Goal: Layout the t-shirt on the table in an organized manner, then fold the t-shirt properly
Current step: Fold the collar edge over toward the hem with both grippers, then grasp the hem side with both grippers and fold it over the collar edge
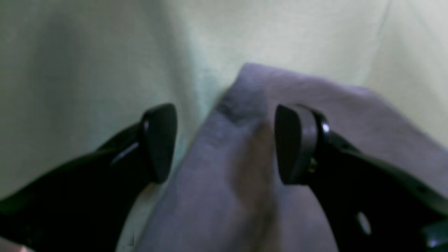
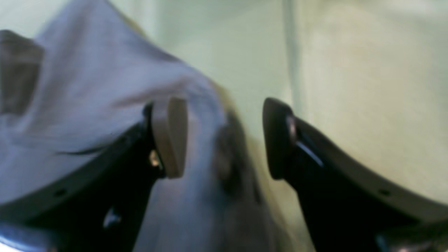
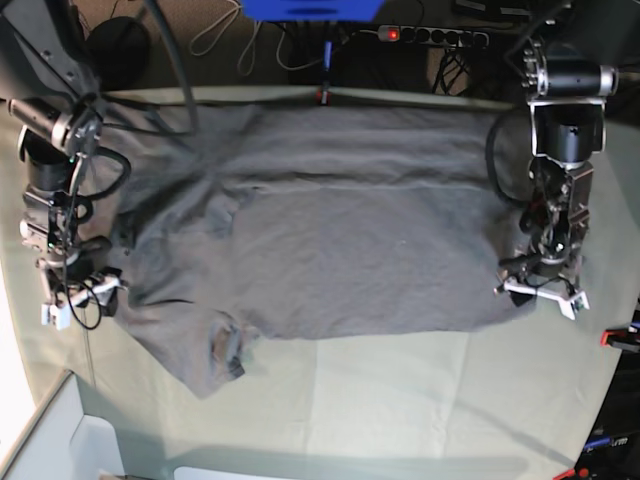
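- While one t-shirt point(image 3: 330, 225) is spread flat across the table point(image 3: 420, 400), two arms are seen in the base view, one at 9 o'clock and one at 3 o'clock of the shirt.
- One left gripper point(image 3: 541, 288) is placed at the shirt's 3 o'clock edge, by its lower corner; its jaws are held wide apart, with nothing clamped.
- Through the left wrist camera, two dark fingers point(image 1: 161, 141) are shown apart, and a grey corner of the t-shirt point(image 1: 252, 154) is seen between and beneath them, lying on the green table point(image 1: 87, 63).
- One right gripper point(image 3: 80, 298) is placed at the shirt's 9 o'clock side, near the collar end; its jaws are likewise spread wide and hold nothing.
- Through the right wrist camera, a fold of the t-shirt point(image 2: 87, 91) is seen beside and under one pale pad point(image 2: 171, 136); the table point(image 2: 367, 87) fills the far side. Whether cloth is touched cannot be told, the view being blurred.
- Two sleeves are counted: one sleeve point(image 3: 215, 350) points toward 7 o'clock, the other lies at about 11 o'clock.
- One red clamp point(image 3: 620, 338) is seen at the table's 4 o'clock edge, another smaller one at 12 o'clock.
- One power strip point(image 3: 432, 36) lies beyond the table at 1 o'clock.
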Robot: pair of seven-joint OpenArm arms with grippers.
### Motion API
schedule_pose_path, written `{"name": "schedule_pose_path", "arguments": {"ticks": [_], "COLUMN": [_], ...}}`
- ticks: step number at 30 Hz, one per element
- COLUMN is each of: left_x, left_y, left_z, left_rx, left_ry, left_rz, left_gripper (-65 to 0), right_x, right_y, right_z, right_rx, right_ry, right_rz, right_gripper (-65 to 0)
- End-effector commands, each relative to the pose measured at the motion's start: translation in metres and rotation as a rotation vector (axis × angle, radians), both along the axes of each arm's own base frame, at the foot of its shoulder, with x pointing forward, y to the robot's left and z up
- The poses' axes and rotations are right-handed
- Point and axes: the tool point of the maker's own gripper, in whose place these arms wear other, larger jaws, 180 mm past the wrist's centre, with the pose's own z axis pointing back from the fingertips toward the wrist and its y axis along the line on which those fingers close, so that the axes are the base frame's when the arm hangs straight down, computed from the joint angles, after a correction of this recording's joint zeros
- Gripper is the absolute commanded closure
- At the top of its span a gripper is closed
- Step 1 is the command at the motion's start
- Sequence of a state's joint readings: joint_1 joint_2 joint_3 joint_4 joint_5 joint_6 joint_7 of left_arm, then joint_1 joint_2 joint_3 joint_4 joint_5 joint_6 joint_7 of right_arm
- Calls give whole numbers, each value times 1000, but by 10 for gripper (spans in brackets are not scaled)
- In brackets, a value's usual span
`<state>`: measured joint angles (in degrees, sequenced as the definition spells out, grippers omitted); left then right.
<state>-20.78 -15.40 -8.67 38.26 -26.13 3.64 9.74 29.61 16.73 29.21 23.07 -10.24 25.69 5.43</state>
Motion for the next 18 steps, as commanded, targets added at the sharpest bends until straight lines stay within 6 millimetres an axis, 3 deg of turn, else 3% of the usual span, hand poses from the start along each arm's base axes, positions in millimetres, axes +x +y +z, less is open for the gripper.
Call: {"name": "schedule_pose_path", "arguments": {"ticks": [1,5,10,15,18], "left_x": [14,11,6,6,6], "left_y": [6,3,2,1,1], "left_z": [16,6,-4,-5,-5], "left_rx": [28,53,72,69,69], "left_ry": [-56,-38,-20,-15,-15], "left_rz": [-1,-17,-24,-24,-24], "left_gripper": [-423,-423,-423,-423,-421], "right_x": [16,12,7,5,0], "right_y": [-8,-9,12,17,18], "right_z": [22,14,-5,-9,-16], "right_rx": [-9,-15,-56,-62,-58], "right_ry": [-73,-68,3,22,45], "right_rz": [-17,-45,50,68,73], "right_gripper": [-344,-345,-344,-337,-257]}}
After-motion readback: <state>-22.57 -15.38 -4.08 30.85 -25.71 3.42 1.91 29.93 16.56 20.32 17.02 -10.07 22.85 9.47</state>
